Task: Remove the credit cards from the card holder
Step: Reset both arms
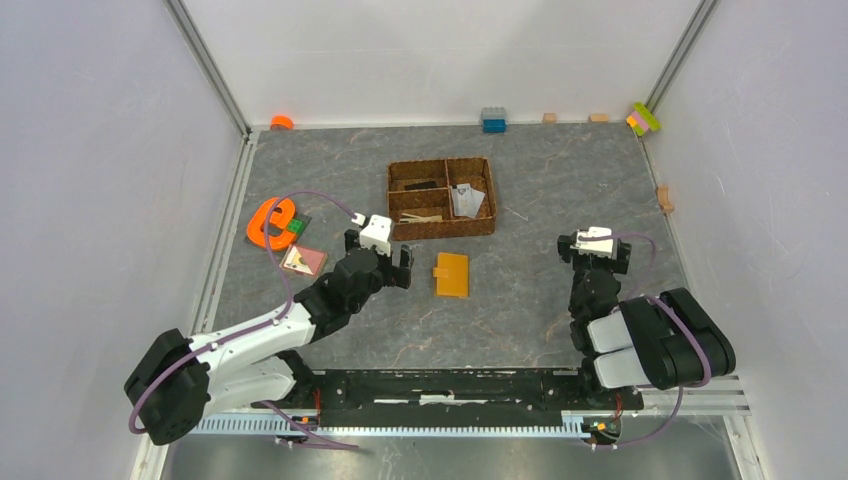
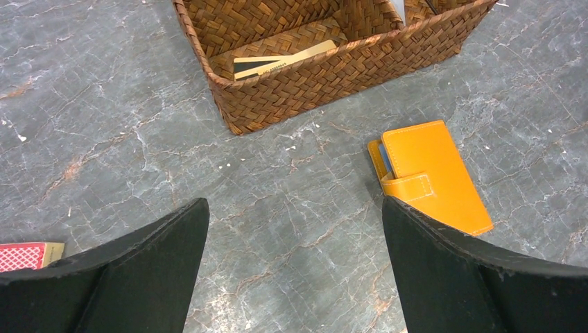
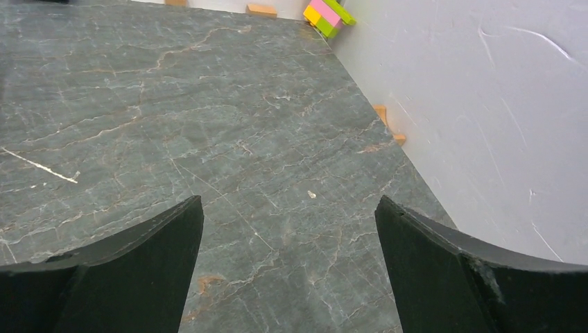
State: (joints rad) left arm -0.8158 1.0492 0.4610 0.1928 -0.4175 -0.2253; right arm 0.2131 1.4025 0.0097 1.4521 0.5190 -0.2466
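A: Card holder [image 2: 433, 177] first. It lies flat on the tabletop [image 2: 139, 139], shut, with the snap tab folded over its left edge. A thin line of pale blue lining shows along its left side.

B: Where is it against the rest?

A: Just in front of the woven tray [image 2: 333, 83], touching nothing. It probably needs one end effector to pin it while the other lifts the tab.

B: Credit cards?

A: One of the credit cards [image 2: 284, 61], beige with a dark stripe, lies in the tray's near-left compartment. I can't tell whether more are inside the shut holder.

B: End effectors?

A: The left end effector [image 2: 292, 205] is spread wide and holds nothing. It hangs just left of the holder, aimed at bare stone, so I'd say it is holding still, not gripping. The right end effector [image 3: 288, 201] is just as wide and empty, well off to the right.

B: What does one view add?

A: The left wrist view gives the tab and the card's stripe. The top view alone shows both arms, a pale grey card [image 1: 468, 200] in the tray's right compartment and an orange toy [image 1: 268, 222] at left. The right wrist view sees only stone, wall and coloured bricks [image 3: 326, 12], with no holder in it.
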